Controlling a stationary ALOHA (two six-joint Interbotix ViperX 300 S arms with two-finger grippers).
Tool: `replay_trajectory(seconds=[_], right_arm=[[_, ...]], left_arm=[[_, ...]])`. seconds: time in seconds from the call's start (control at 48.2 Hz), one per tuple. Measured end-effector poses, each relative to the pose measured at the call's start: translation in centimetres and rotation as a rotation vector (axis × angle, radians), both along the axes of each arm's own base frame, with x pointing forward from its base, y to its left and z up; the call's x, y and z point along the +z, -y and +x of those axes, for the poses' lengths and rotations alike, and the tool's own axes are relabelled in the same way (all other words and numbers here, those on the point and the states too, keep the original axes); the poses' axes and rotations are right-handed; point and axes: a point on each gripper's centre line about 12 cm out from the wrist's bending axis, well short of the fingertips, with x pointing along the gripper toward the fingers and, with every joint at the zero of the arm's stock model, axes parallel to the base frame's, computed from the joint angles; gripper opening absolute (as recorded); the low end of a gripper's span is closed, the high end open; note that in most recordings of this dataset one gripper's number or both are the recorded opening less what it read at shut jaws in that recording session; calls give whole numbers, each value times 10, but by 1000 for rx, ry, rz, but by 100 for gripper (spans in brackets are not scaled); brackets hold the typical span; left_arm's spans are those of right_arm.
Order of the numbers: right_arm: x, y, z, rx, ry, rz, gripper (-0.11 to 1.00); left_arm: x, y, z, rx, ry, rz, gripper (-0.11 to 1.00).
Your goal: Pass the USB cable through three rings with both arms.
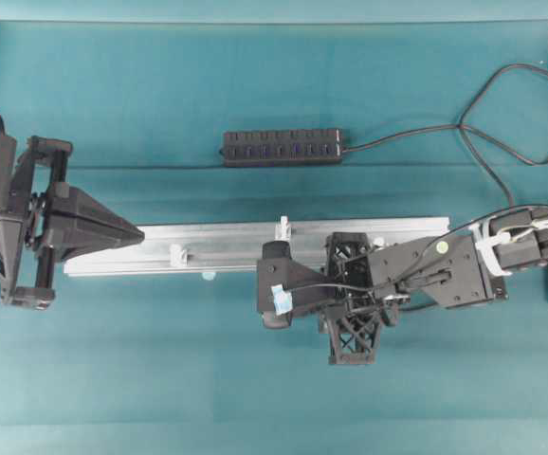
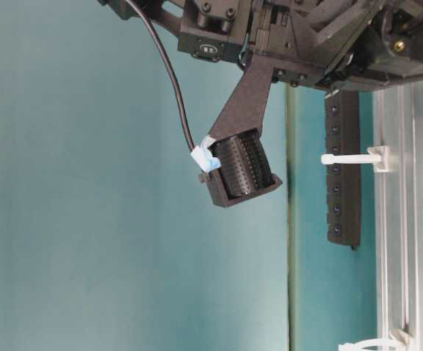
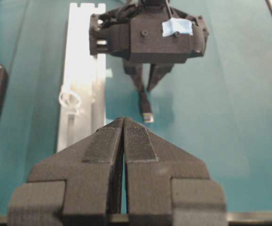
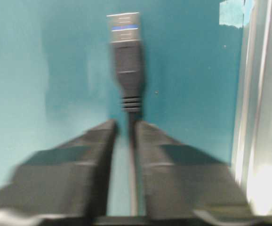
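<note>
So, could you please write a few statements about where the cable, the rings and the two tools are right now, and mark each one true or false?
1. The right tool holds the cable just behind its plug. True.
2. The plug is already through a ring. False: it hangs over the cloth beside the rail, through no ring.
3. The left tool is shut and holds nothing. True.
4. The hub lies on the rail. False: it lies on the cloth, apart from the rail.
5. A ring stands upright on the rail. True.
</note>
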Motion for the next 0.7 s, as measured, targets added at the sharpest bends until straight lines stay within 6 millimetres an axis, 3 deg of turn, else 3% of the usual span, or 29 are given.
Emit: replay_trajectory(seconds=[0.705], right_arm=[[1, -1, 1, -1, -14, 0, -8]], left_arm=[[-4, 0, 2, 3, -14, -2, 1]])
